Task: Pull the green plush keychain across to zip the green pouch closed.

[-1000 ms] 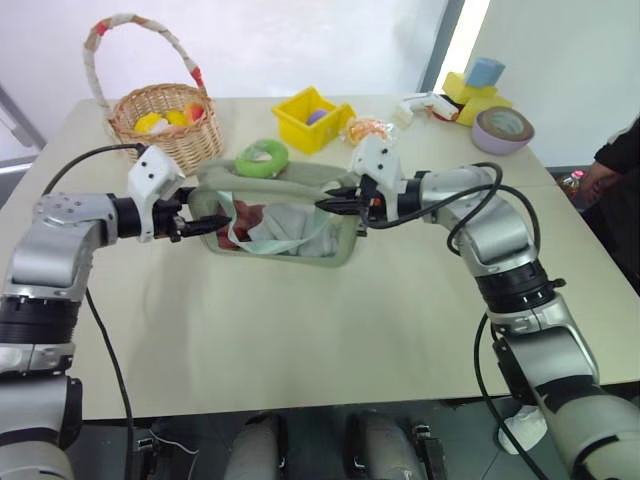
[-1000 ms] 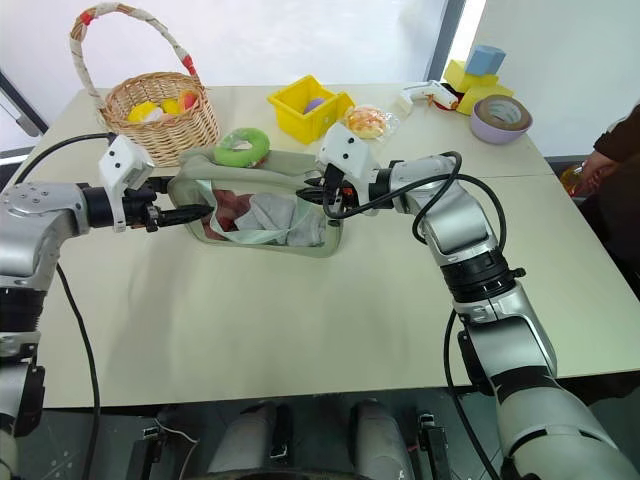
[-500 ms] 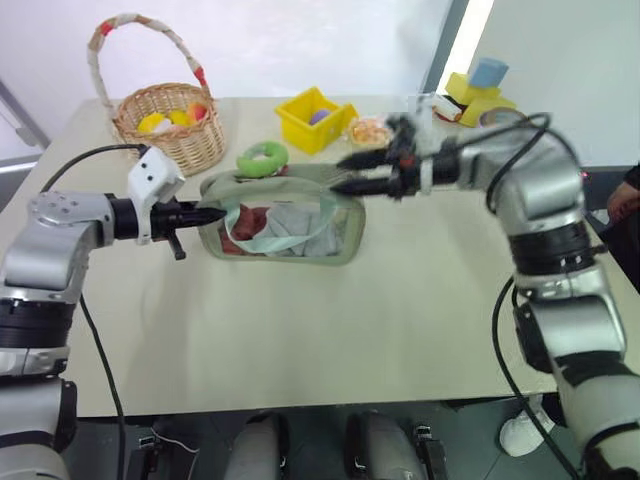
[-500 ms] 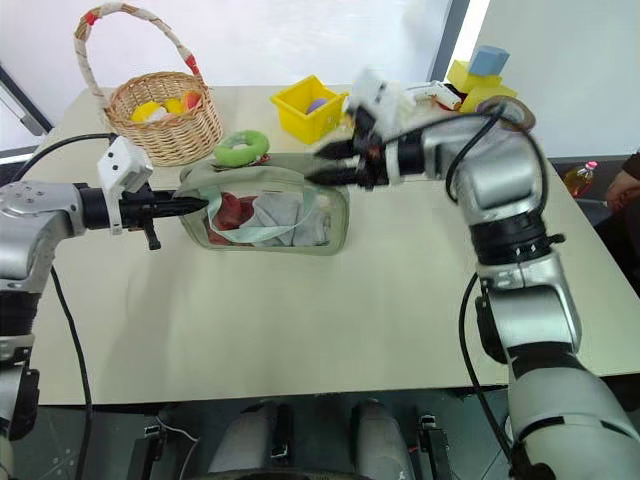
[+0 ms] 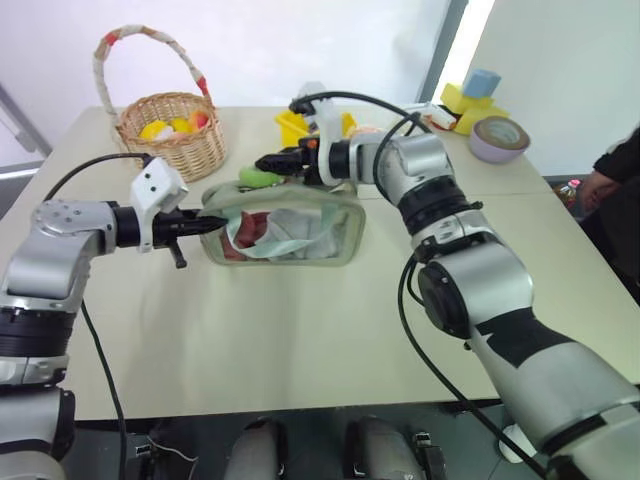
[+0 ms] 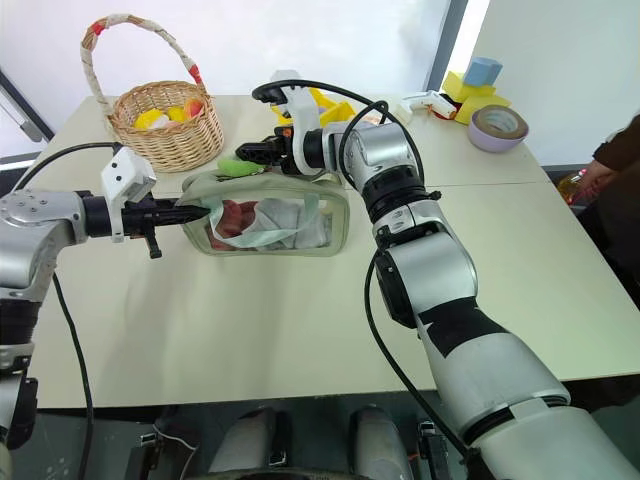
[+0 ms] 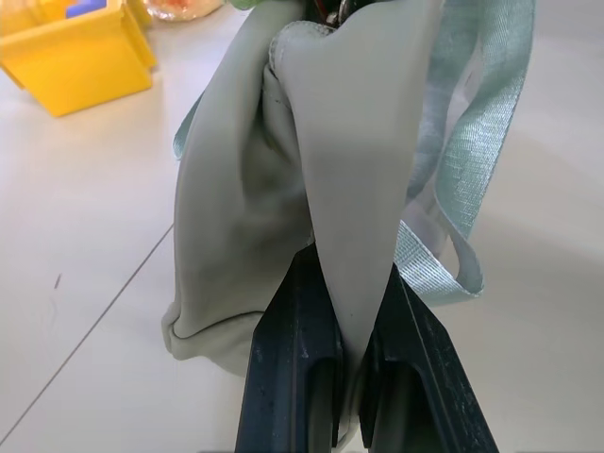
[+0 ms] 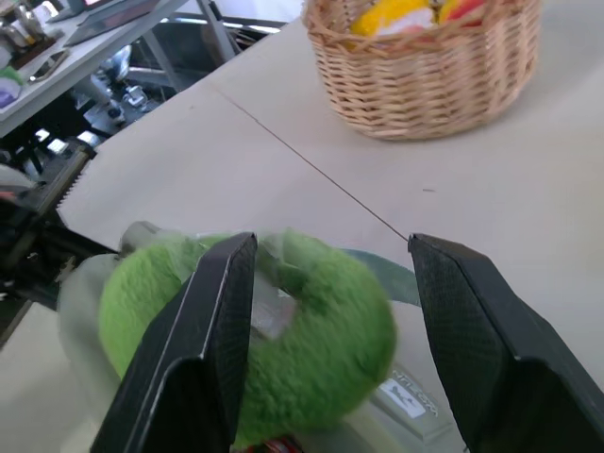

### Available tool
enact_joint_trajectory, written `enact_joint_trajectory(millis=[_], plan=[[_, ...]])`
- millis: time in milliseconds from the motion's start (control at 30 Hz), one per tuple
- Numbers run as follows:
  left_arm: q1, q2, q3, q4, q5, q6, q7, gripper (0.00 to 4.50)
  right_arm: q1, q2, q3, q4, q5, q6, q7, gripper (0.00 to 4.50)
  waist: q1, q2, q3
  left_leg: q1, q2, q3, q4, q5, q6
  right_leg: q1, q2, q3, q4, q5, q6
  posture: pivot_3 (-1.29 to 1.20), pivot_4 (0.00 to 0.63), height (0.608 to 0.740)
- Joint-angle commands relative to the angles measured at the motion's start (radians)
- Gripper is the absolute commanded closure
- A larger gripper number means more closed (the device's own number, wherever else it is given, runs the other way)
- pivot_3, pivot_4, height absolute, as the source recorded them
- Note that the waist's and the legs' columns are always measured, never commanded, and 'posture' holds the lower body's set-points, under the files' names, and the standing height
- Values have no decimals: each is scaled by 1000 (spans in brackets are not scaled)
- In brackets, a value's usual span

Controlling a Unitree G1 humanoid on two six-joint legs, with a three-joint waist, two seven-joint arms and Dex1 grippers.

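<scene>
Bright even daylight from windows behind the pale beige counter [image 5: 300, 340], soft faint shadows, fuzzy lime-green plush keychain [image 8: 283, 330] blurred close up

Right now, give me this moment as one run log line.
left gripper: shut on pouch end | right gripper: open, fingers either side of keychain, not closed | pouch: on table

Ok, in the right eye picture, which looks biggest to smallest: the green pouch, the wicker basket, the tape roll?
1. Green pouch
2. Wicker basket, only slightly smaller counting its tall handle, and farther away
3. Tape roll, clearly smallest, though farthest
</scene>
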Motion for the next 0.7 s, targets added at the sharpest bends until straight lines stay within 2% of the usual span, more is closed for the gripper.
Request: enact_joint_trajectory(millis=[33, 200, 300, 400, 433, 567, 700], plan=[[-8, 20, 40, -45, -9, -4, 6, 4500, 6, -30, 43, -65, -33, 10, 70, 1857, -4, 0, -7, 0, 0, 0, 0, 0, 0, 0, 0, 0, 0, 0, 0, 0, 0, 739], [-16, 18, 34, -29, 1, -12, 11, 4500, 26, -60, 46, -151, -12, 110, 136, 1857, -11, 0, -9, 0, 0, -1, -1, 0, 0, 0, 1, 0, 0, 0, 0, 0, 0, 739], [-24, 13, 31, -22, 5, -16, 15, 4500, 39, -64, 24, -171, -14, 100, 108, 2668, -16, 0, -12, 0, 0, -1, -1, 0, 0, 0, 1, 0, 0, 0, 0, 0, 0, 739], [-26, 6, 28, -25, 8, -14, 21, 4500, 29, -66, -45, -161, 10, 89, 39, 4213, -23, 0, -13, 0, 0, -2, -1, 0, -1, 0, 1, 0, 0, 0, 0, 0, 0, 739], [-28, 2, 26, -20, 12, -19, 25, 4500, 25, -72, -78, -166, 27, 101, 16, 4418, -25, 0, -13, 0, 0, -2, -1, 0, -1, 0, 1, 0, 0, 0, 0, 0, 0, 739], [-27, -9, 27, 2, 28, -36, 45, 4500, 47, -105, -188, -257, 95, 190, -71, 4418, -27, 0, -13, 0, 0, -2, -1, 1, -1, 0, 1, 0, 0, 0, 0, 0, 0, 739], [0, -1, 38, -7, 27, -30, 48, 4500, 114, -168, -245, -451, 95, 258, -219, 4418, -27, 0, -15, 0, 1, -2, -1, 1, -1, 0, 1, 0, 1, 0, 0, 0, 0, 739]])
